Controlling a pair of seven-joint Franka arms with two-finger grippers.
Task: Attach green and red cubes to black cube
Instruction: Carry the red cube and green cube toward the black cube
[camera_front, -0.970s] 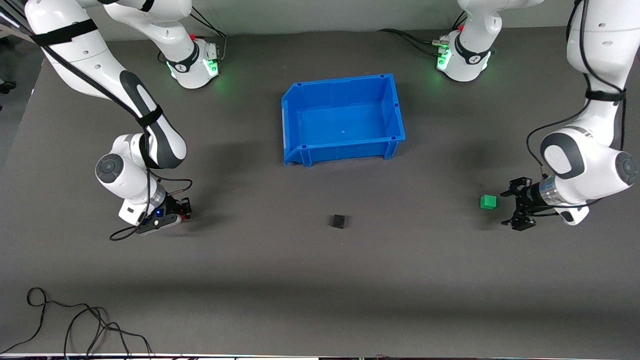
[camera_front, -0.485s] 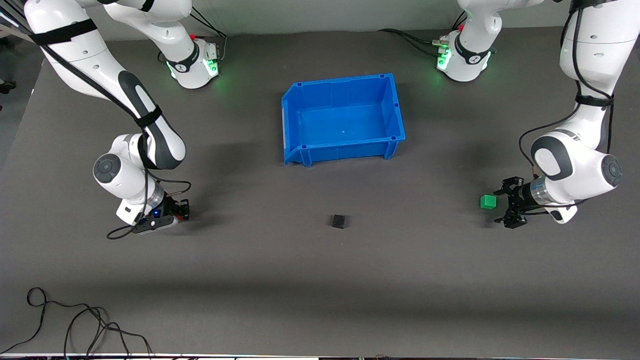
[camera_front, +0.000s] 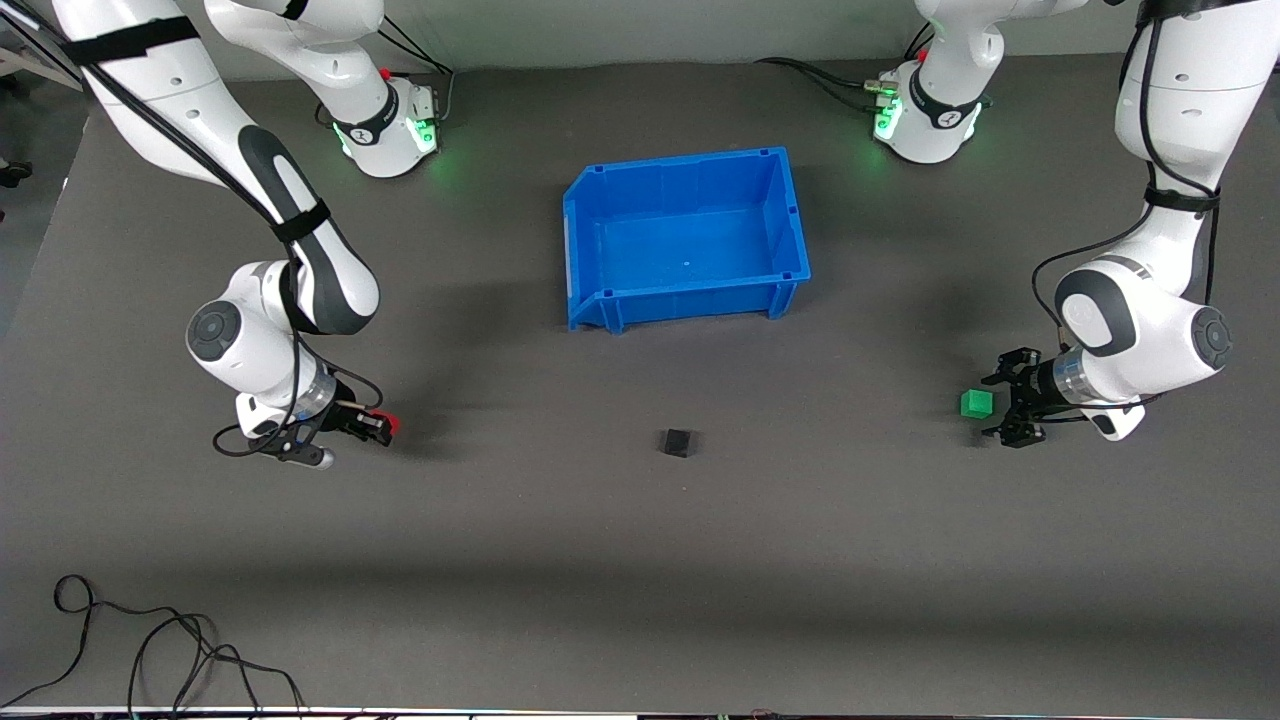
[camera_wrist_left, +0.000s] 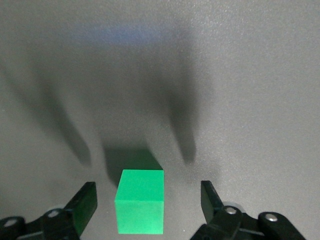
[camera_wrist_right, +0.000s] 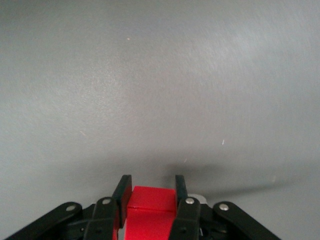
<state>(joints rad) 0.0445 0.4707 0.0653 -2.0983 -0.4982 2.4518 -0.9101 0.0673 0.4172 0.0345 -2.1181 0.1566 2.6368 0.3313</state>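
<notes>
The pick-up step is in hand. The red cube (camera_wrist_right: 150, 206) is clamped in the right gripper (camera_front: 372, 427), low at the right arm's end of the grey mat (camera_front: 640, 560). The green cube (camera_front: 977, 403) lies between the wide fingers of the left gripper (camera_front: 1012, 406), not yet gripped. The black cube (camera_front: 677, 442) sits midway, nearer the camera than the blue bin (camera_front: 575, 250). Next, closing on green is likely needed.

- Green cube (camera_front: 977, 402): bright green, small, flat on grey mat at left arm's end of table; sits between spread fingers of left gripper (camera_wrist_left: 149, 207), gap on both sides.
- Red cube (camera_wrist_right: 148, 210): bright red, clamped in right gripper (camera_front: 378, 427).
- Black cube (camera_front: 678, 442): matte, tiny, alone mid-mat, well apart from both.
</notes>
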